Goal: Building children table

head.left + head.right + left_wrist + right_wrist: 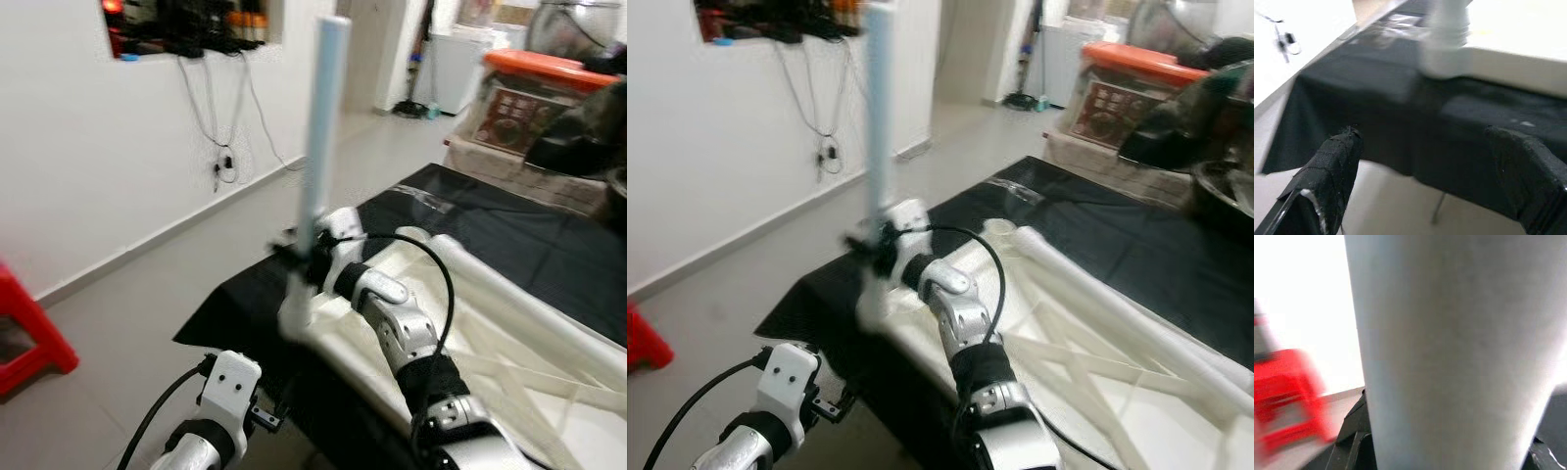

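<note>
A white children's table lies upside down on a black-covered surface, its ribbed underside facing up, with one white leg lying across it. A pale blue-white table leg stands upright at the table's near left corner. My right gripper is shut on this leg low down; in the right wrist view the leg sits between the black fingers. My left gripper hangs open beside the surface's edge, its fingers apart with nothing between them.
A red plastic stool stands on the grey floor at the left. Cables hang down the white wall. An orange-lidded box and dark items sit at the far right, beyond the surface.
</note>
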